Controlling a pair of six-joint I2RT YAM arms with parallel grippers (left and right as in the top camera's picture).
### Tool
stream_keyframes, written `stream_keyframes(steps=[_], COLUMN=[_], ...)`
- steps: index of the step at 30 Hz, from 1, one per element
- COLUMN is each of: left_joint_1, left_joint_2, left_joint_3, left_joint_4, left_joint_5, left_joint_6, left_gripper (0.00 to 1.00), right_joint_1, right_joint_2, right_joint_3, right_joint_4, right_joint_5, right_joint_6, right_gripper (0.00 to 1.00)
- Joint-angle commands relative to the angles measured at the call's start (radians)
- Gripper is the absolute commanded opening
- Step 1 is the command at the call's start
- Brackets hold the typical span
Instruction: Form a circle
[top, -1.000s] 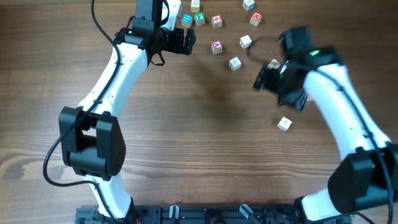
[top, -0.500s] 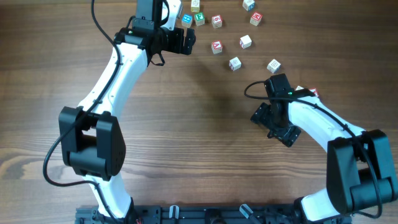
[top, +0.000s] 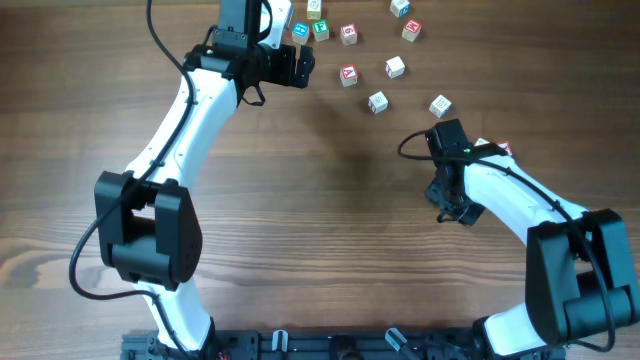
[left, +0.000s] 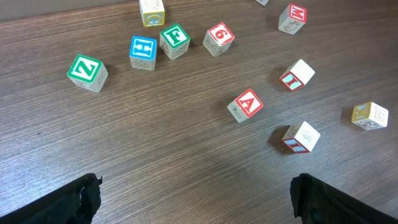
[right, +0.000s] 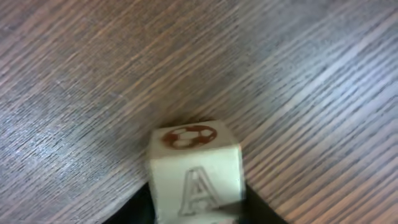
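Several pale letter cubes lie scattered at the table's far side, among them a red A cube (top: 348, 75) (left: 245, 104), a green Z cube (left: 87, 71), a blue H cube (left: 143, 53) and a green F cube (left: 175, 41). They form no ring. My left gripper (top: 300, 65) (left: 199, 202) hangs open just short of them, nothing between its fingers. My right gripper (top: 450, 205) (right: 198, 211) is down at the table, right of centre, shut on a pale cube (right: 196, 171) with an embossed A and a brown ball face. That cube is hidden under the gripper in the overhead view.
A red-faced cube (top: 497, 148) lies beside the right forearm. Loose cubes (top: 440, 105) (top: 377, 101) sit between the two grippers. Bare wooden table (top: 330, 230) fills the middle and near side.
The right arm swung down from near the scattered cubes onto the lone cube and its jaws closed around it. The left arm has not moved.
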Motion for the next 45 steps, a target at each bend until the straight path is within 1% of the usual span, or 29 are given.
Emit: stream_keyframes(steps=[1,3,7,10,13,16,18,19,21,23,24,28,31,34,40,43,45], left_joint_1=[-0.005,-0.005,-0.005,-0.005,-0.005,-0.005,-0.005,-0.005,-0.005,-0.005,-0.005,-0.005,-0.005,-0.005,-0.005,-0.005,-0.005], left_joint_2=[0.009,0.009,0.009,0.009,0.009,0.009,0.009,0.009,0.009,0.009,0.009,0.009,0.009,0.009,0.009,0.009,0.009], left_joint_3=[-0.005,-0.005,-0.005,-0.005,-0.005,-0.005,-0.005,-0.005,-0.005,-0.005,-0.005,-0.005,-0.005,-0.005,-0.005,-0.005,-0.005], left_joint_4=[0.000,0.000,0.000,0.000,0.000,0.000,0.000,0.000,0.000,0.000,0.000,0.000,0.000,0.000,0.000,0.000,0.000], left_joint_5=[0.005,0.005,0.005,0.005,0.005,0.005,0.005,0.005,0.005,0.005,0.005,0.005,0.005,0.005,0.005,0.005,0.005], left_joint_6=[-0.003,-0.003,-0.002,-0.003,-0.003,-0.002,-0.003,-0.003,-0.003,-0.003,-0.003,-0.003,-0.003,-0.003,-0.003,-0.003,-0.003], left_gripper=[1.00,1.00,1.00,1.00,1.00,1.00,1.00,1.00,1.00,1.00,1.00,1.00,1.00,1.00,1.00,1.00,1.00], right_joint_1=[-0.004,-0.004,-0.023,-0.065,-0.145,-0.231,-0.272,-0.290,-0.304,-0.304,-0.304,-0.304,-0.304,-0.305,-0.305,-0.306,-0.306], right_joint_2=[0.014,0.014,0.014,0.007,-0.012,-0.024,-0.030,-0.031,-0.031,-0.031,-0.031,-0.031,-0.031,-0.031,-0.027,-0.025,-0.025], right_joint_3=[-0.009,-0.008,-0.002,0.003,0.027,0.075,0.099,0.109,0.113,0.113,0.113,0.113,0.112,0.109,0.088,0.068,0.068], right_joint_4=[-0.006,-0.014,-0.018,-0.017,-0.014,-0.049,-0.068,-0.069,-0.061,-0.050,-0.041,-0.027,0.006,0.049,0.108,0.124,0.122], right_joint_5=[0.016,0.017,0.021,-0.019,-0.147,-0.251,-0.283,-0.312,-0.360,-0.355,-0.342,-0.162,-0.100,-0.091,-0.091,-0.091,-0.091], right_joint_6=[0.002,0.001,-0.001,-0.087,-0.306,-0.432,-0.507,-0.579,-0.719,-0.842,-0.867,-0.870,-0.871,-0.911,-0.941,-0.939,-0.937], right_gripper=[0.22,0.17,0.12,0.09,0.08,0.04,0.05,0.05,0.06,0.07,0.07,0.04,0.04,0.04,0.06,0.09,0.12])
